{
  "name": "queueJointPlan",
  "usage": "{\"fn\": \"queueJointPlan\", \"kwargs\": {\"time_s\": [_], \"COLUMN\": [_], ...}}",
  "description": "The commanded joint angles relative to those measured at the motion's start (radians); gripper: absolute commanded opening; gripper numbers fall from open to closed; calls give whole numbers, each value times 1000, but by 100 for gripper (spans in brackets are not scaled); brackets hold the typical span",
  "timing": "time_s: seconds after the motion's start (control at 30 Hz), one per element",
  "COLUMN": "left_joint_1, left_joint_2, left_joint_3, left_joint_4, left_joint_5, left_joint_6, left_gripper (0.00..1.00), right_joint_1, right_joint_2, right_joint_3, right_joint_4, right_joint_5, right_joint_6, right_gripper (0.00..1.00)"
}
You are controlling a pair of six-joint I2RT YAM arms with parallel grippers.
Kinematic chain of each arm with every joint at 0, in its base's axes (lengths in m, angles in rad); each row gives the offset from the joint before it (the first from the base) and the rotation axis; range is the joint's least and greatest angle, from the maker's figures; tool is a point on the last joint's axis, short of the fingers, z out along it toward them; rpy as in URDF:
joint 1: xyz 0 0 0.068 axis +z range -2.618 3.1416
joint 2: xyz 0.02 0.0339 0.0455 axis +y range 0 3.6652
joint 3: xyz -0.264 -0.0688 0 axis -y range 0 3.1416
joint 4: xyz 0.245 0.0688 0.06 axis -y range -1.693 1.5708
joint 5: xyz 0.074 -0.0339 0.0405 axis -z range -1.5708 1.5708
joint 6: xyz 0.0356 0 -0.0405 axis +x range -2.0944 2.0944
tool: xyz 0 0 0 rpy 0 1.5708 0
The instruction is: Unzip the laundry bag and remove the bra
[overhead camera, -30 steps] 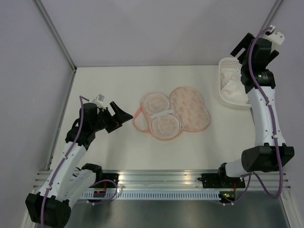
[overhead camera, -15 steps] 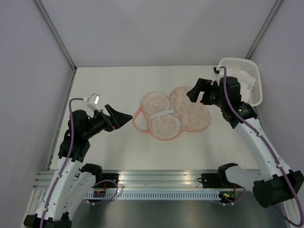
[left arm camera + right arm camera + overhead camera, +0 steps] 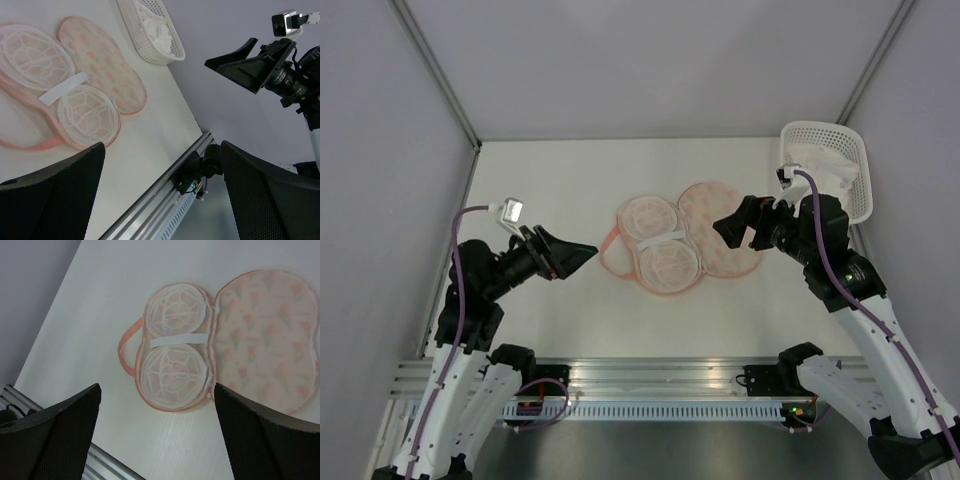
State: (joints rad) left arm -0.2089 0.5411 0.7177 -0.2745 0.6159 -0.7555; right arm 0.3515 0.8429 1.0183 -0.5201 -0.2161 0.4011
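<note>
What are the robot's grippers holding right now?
Nothing. The left gripper and right gripper are both open and empty; the laundry bag lies untouched.

The overhead camera sits high behind me and looks steeply down on the whole table (image 3: 550, 180), far enough back to take in the laundry bag (image 3: 690, 240) at the middle and the basket (image 3: 855, 170) at the far right corner. My left wrist camera rides low at the left and faces rightward across the table between my left fingers (image 3: 55, 195), catching the bag, the basket and my right gripper (image 3: 240, 57) opposite; my right wrist camera hangs closer above the bag, looking down between my right fingers (image 3: 50, 435). All three views share the bag.
</note>
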Motion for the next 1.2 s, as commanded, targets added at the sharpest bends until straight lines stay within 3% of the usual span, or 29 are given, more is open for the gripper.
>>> {"fn": "queueJointPlan", "kwargs": {"time_s": [0.0, 0.83, 1.03, 1.17], "left_joint_1": [5, 5, 5, 5], "left_joint_2": [-1, 53, 31, 17], "left_joint_3": [58, 94, 81, 63], "left_joint_4": [52, 103, 100, 103], "left_joint_5": [42, 70, 73, 76], "left_joint_6": [48, 33, 28, 35], "left_gripper": [100, 100, 100, 100], "right_joint_1": [4, 4, 3, 3], "right_joint_2": [-16, -5, 70, 140], "right_joint_3": [-6, -14, -38, -81], "right_joint_4": [-14, 23, 11, 110], "right_joint_5": [1, 40, 271, 372], "right_joint_6": [-21, -47, -25, 1], "right_gripper": [98, 98, 98, 98]}}
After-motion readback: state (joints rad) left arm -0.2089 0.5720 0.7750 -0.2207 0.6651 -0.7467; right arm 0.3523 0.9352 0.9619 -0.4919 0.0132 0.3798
